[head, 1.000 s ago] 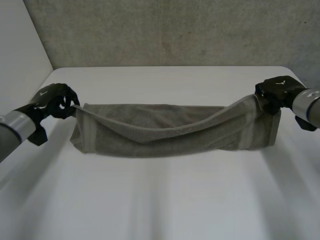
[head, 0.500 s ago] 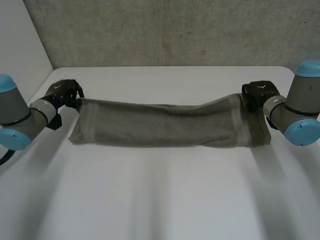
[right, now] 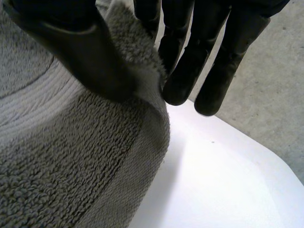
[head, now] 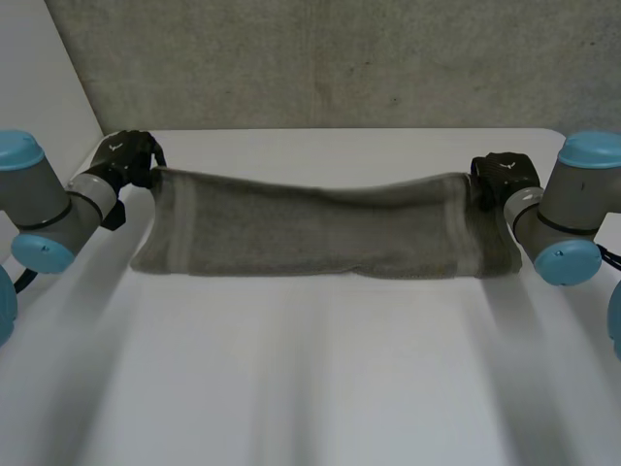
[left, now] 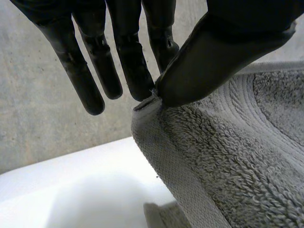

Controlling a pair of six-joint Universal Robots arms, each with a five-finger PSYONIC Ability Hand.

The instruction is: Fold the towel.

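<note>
The towel [head: 320, 233] lies as a long grey-green band across the far half of the white desk [head: 320, 379]. It is doubled over on itself, its near edge resting on the desk and its far edge lifted a little at both ends. Half a second ago the upper layer sagged lower in the middle. Now it is drawn flatter and farther back, so the band looks wider, and the deep V of a second ago is gone.

The left hand [head: 128, 155] pinches the towel's far left corner. In the left wrist view its thumb presses the hem against one straight finger while the other fingers stand free. The hand sits farther back than before. The right hand [head: 503, 175] holds the far right corner the same way — thumb on the terry, fingers behind the edge — and has shifted and come lower.

A small white mark shows on the back of each hand, too small to read. Behind the desk stands a grey concrete wall [head: 320, 58].
</note>
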